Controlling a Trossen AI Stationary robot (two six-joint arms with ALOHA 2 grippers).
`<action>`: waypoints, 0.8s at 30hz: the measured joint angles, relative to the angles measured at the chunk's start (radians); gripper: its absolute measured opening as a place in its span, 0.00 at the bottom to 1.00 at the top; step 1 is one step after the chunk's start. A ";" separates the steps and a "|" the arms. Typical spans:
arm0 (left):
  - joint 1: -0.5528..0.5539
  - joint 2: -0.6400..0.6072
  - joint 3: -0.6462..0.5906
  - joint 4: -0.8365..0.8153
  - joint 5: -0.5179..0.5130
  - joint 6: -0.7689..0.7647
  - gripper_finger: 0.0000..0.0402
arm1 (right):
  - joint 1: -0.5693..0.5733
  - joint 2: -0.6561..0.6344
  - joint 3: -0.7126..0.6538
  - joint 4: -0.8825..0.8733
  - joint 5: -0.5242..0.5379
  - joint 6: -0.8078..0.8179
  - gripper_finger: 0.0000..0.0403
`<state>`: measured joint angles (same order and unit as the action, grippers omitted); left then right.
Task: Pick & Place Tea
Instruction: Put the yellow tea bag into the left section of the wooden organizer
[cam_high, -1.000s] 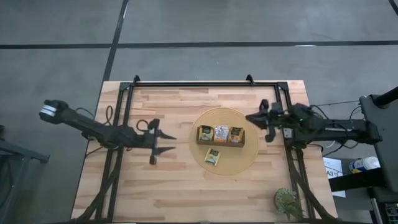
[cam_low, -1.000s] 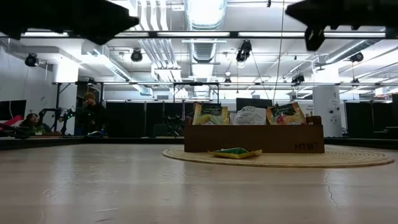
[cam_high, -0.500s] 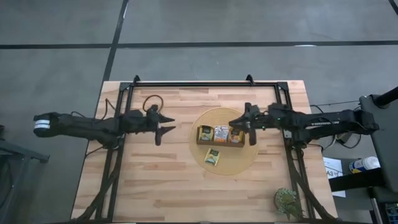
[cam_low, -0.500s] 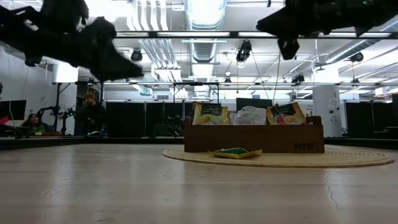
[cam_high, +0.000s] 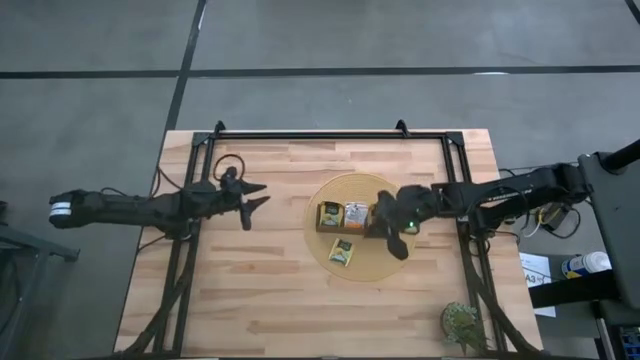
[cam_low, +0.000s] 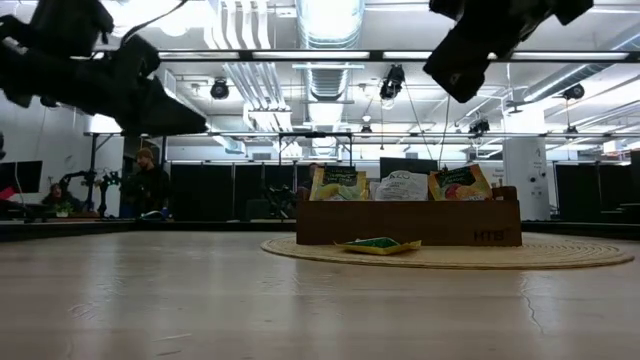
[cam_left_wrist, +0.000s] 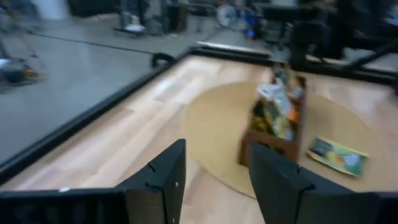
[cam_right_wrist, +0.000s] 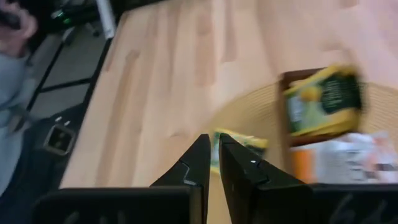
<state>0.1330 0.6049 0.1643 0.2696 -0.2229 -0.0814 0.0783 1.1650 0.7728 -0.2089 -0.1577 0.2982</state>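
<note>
Three tea packets stand upright in the brown wooden tray (cam_high: 352, 228): yellow-green (cam_high: 330, 215), white with orange (cam_high: 355, 213) and one partly under my right arm. Another yellow-green packet (cam_high: 343, 252) (cam_low: 380, 243) (cam_right_wrist: 244, 142) lies flat on the round woven mat (cam_high: 345, 190), near side of the tray. My right gripper (cam_high: 398, 250) (cam_right_wrist: 214, 140) hangs shut, high above the mat, just right of the loose packet. My left gripper (cam_high: 262, 195) (cam_left_wrist: 214, 155) is open in the air, left of the mat, pointing at the tray (cam_left_wrist: 273, 146).
Black frame rails (cam_high: 300, 133) run along the table's far edge and down both sides. A small green plant (cam_high: 462, 325) sits at the near right corner. Bare wood (cam_high: 260, 300) stretches across the near and left parts. People (cam_low: 147, 180) are in the room behind.
My right gripper has swung from the table's right side leftward over the tray, then toward the near edge, tipping to point downward above the mat. My left gripper has moved toward the far edge and sunk a little. The packets and tray have stayed put.
</note>
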 joint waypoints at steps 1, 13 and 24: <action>0.000 -0.029 -0.017 0.002 -0.024 -0.002 0.41 | 0.016 0.009 0.005 0.001 0.000 0.008 0.08; 0.000 -0.411 -0.155 -0.086 -0.067 -0.039 0.41 | 0.122 0.213 0.061 0.000 0.000 -0.027 0.08; -0.001 -0.478 -0.156 -0.189 -0.065 -0.122 0.41 | 0.132 0.437 0.285 -0.099 0.001 -0.209 0.08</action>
<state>0.1322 0.1269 0.0086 0.0801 -0.2878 -0.2034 0.2100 1.6017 1.0580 -0.3074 -0.1572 0.0888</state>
